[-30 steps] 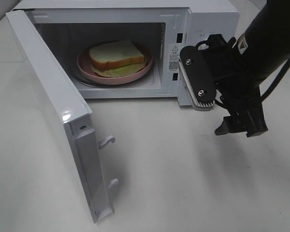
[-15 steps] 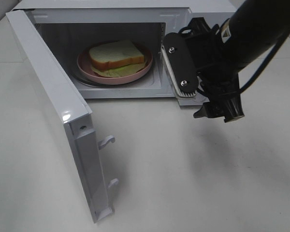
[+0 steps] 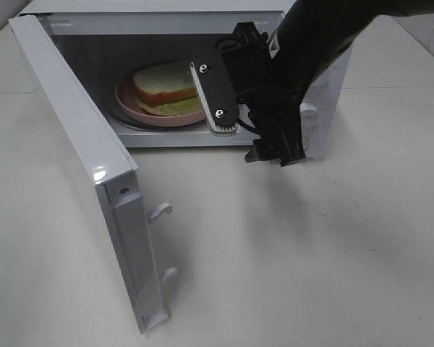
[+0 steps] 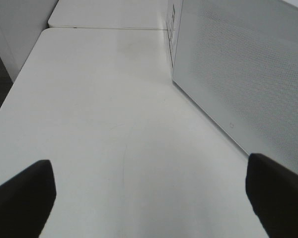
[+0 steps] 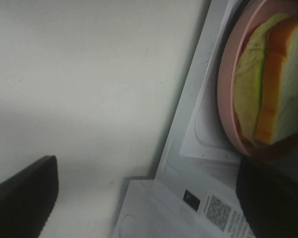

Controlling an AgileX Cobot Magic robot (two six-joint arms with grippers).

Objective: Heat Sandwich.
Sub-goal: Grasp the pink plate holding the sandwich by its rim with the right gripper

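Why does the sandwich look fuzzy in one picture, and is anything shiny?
Right wrist view: the sandwich on the pink plate looks soft and blurry, probably too close; exterior high view: it looks sharper, a glare spot shines on the microwave door, and a faint shadow lies on the table.

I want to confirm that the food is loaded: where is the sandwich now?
In the high view, the sandwich lies on the pink plate inside the open microwave, at the upper left. The open right gripper hangs just to its right.

The sandwich (image 3: 166, 81) is lying on the pink plate (image 3: 126, 101) in the open microwave (image 3: 166, 137), the wide-spread right pincer (image 3: 244, 141) hovering before it.
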